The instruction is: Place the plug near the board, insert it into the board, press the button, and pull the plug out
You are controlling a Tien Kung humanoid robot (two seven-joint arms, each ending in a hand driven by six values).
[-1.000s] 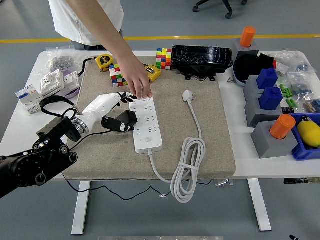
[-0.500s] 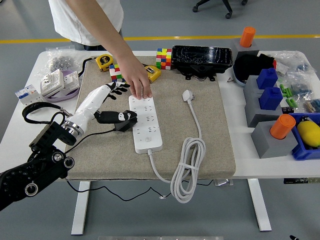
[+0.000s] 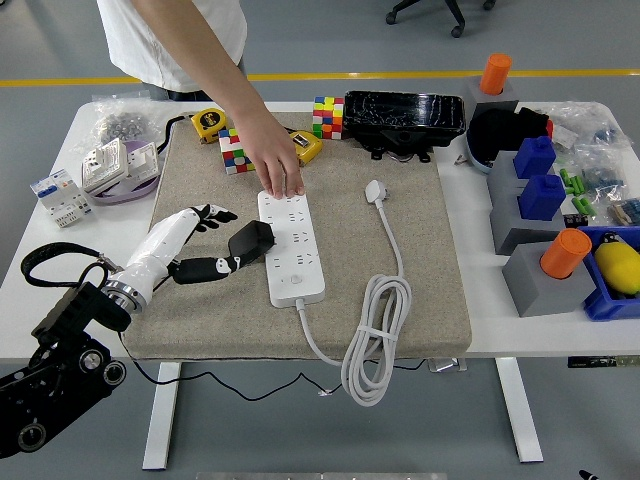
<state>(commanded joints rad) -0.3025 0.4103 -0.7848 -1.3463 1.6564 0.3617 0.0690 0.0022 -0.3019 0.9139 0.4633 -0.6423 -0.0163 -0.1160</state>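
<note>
While a person's hand point(image 3: 272, 150) presses the far end of the one white power strip point(image 3: 293, 246), I see my left hand point(image 3: 195, 245), white with black fingers, open, its thumb against one black plug point(image 3: 250, 241) at the strip's nine o'clock edge, touching it. One white plug point(image 3: 376, 191) lies free on the beige felt mat point(image 3: 420, 260) at three o'clock. Two orange cylinders point(image 3: 565, 252) stand right.

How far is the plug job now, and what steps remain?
The black plug is near the white board, beside its left edge, not visibly inserted. The left hand touches the plug while a person's hand steadies the board's far end. Inserting, pressing the button and pulling out appear to remain.
</note>
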